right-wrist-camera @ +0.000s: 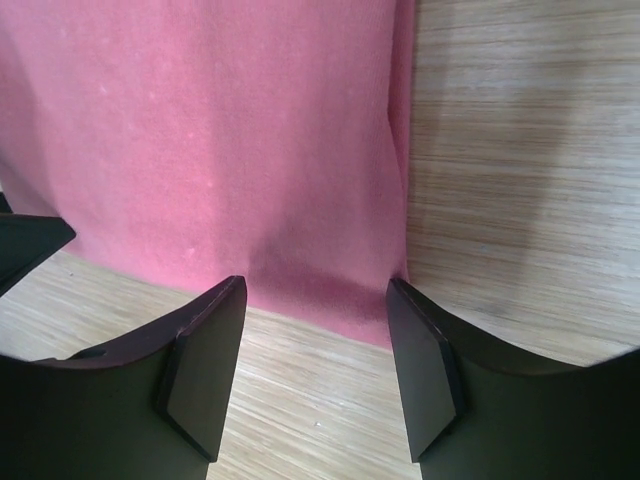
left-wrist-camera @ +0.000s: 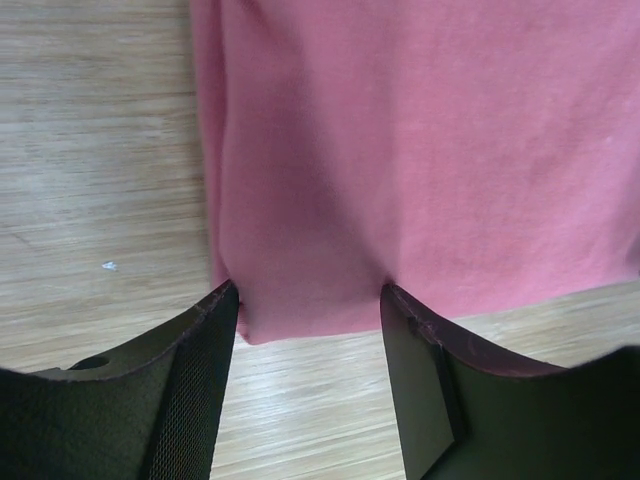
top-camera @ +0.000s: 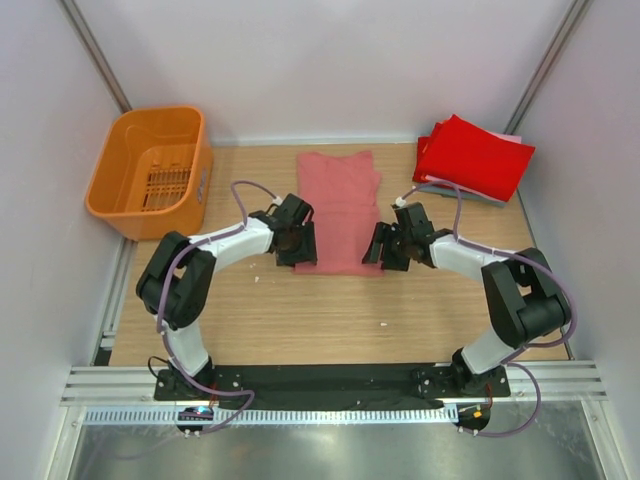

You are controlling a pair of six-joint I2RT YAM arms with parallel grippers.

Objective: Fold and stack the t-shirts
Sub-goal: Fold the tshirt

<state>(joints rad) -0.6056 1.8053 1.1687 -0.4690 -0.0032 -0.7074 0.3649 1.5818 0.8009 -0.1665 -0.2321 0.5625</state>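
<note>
On the table [top-camera: 300,320], left gripper [top-camera: 301,244] and right gripper [top-camera: 384,246] sit open, empty, at near corners of the pink shirt [top-camera: 340,195]; next they should pinch and fold.

Top view: fixed high over the near edge, angled down, whole table [top-camera: 300,320] in frame. Wrist views: low, very close, facing down. All share the near hem of the salmon-pink shirt [top-camera: 340,205] (left wrist its left corner, right wrist its right).
</note>
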